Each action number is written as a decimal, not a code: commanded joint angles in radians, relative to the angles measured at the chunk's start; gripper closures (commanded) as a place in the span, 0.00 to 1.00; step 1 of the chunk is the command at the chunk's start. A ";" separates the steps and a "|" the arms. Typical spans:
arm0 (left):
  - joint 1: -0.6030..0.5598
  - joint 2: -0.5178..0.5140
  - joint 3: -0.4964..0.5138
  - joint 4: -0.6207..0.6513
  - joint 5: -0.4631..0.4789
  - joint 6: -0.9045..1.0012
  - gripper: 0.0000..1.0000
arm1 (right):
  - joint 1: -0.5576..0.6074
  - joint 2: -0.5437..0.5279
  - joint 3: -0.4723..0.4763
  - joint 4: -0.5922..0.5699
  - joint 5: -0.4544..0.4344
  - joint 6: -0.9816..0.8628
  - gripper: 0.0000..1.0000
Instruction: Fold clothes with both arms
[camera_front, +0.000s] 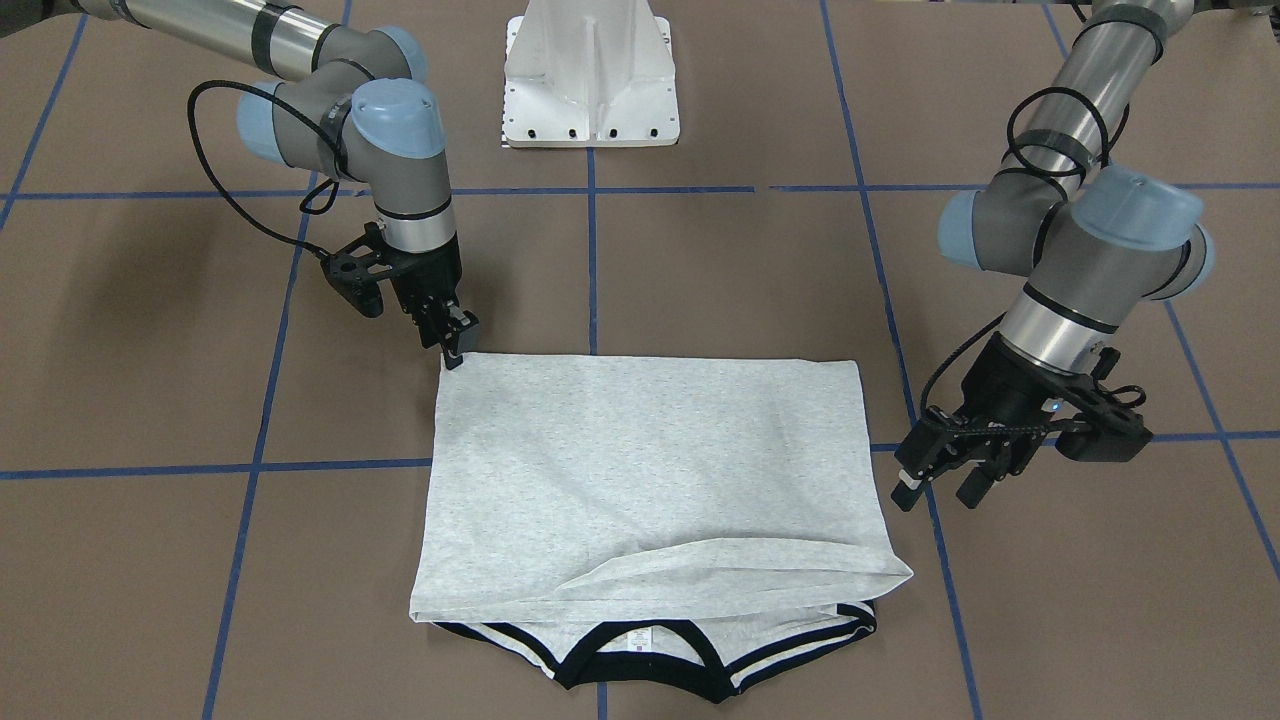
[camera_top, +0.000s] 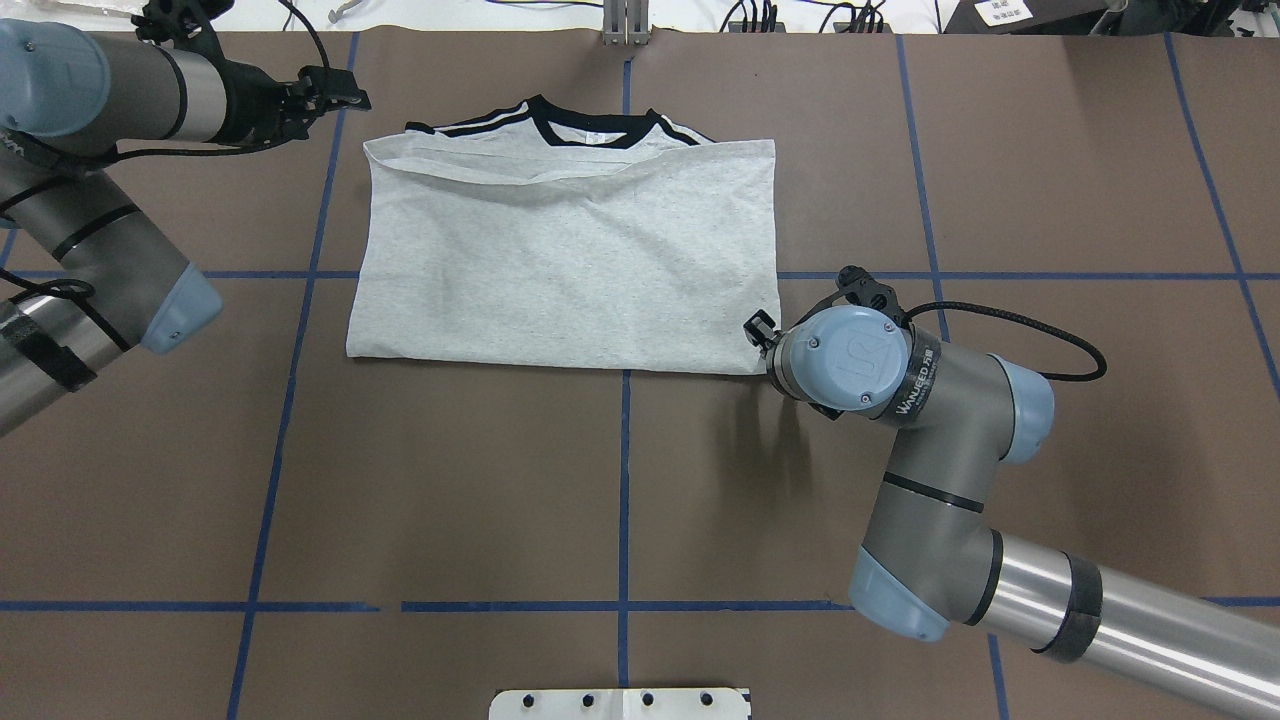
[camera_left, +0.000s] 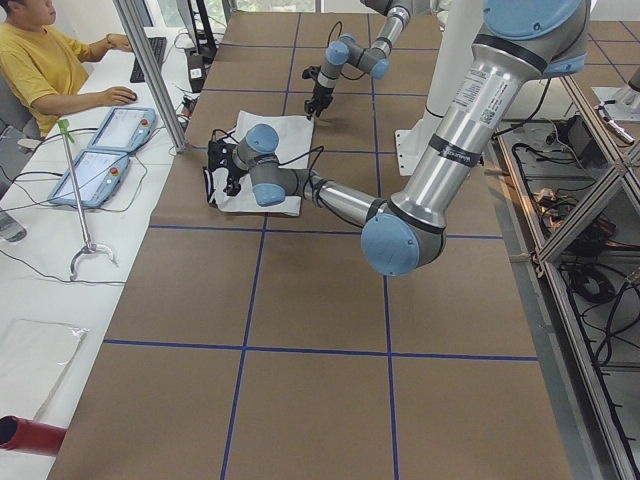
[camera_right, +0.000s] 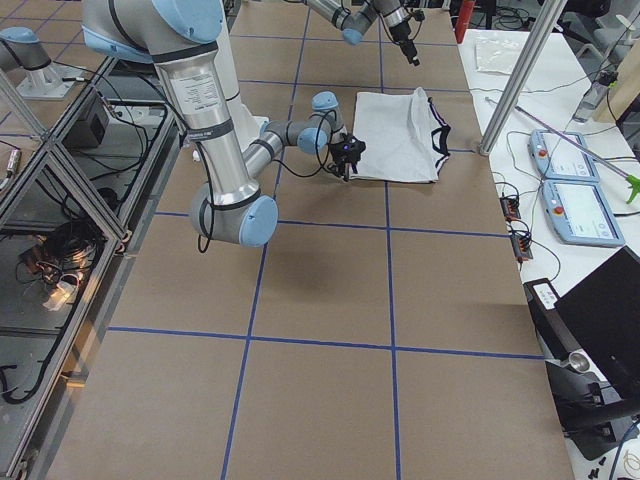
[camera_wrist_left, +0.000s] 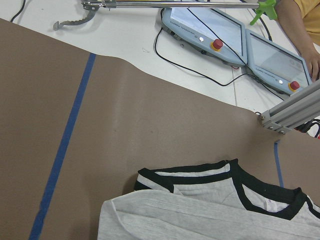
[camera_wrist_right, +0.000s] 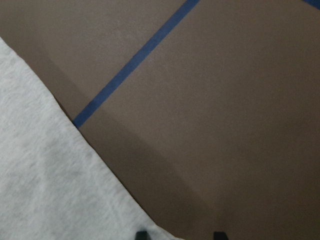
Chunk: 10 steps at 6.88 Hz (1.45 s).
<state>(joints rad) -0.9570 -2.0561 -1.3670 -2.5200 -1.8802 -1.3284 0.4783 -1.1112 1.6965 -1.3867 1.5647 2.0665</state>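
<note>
The grey T-shirt (camera_front: 650, 470) lies folded into a rectangle with its plain side up. Its black collar (camera_top: 590, 130) and shoulder stripes poke out at the far edge. The cartoon print is hidden. My right gripper (camera_front: 456, 352) is low at the shirt's near corner; in the overhead view only a bit of it (camera_top: 757, 328) shows beside the wrist. In the right wrist view the fingertips (camera_wrist_right: 141, 234) stand apart, with the cloth edge (camera_wrist_right: 50, 175) beside one. My left gripper (camera_front: 938, 488) is open and empty, hovering beside the shirt's collar-end corner (camera_front: 895, 575).
The white pedestal base (camera_front: 592, 90) stands at the table's robot side. Blue tape lines (camera_top: 625, 480) cross the brown table cover. Beyond the far edge are an aluminium post (camera_left: 150, 70), two teach pendants (camera_left: 105, 150) and a seated operator (camera_left: 40, 60).
</note>
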 joint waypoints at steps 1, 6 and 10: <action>0.000 0.004 0.000 0.001 0.004 0.000 0.00 | 0.014 0.014 -0.008 0.000 0.000 0.003 0.46; 0.000 0.013 0.000 0.000 0.004 0.002 0.00 | 0.020 0.031 -0.021 0.003 0.000 0.040 0.48; 0.000 0.013 0.000 0.000 0.004 0.002 0.00 | 0.000 0.027 -0.021 0.001 0.000 0.038 0.48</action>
<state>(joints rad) -0.9572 -2.0433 -1.3668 -2.5198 -1.8760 -1.3269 0.4830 -1.0816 1.6752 -1.3850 1.5648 2.1046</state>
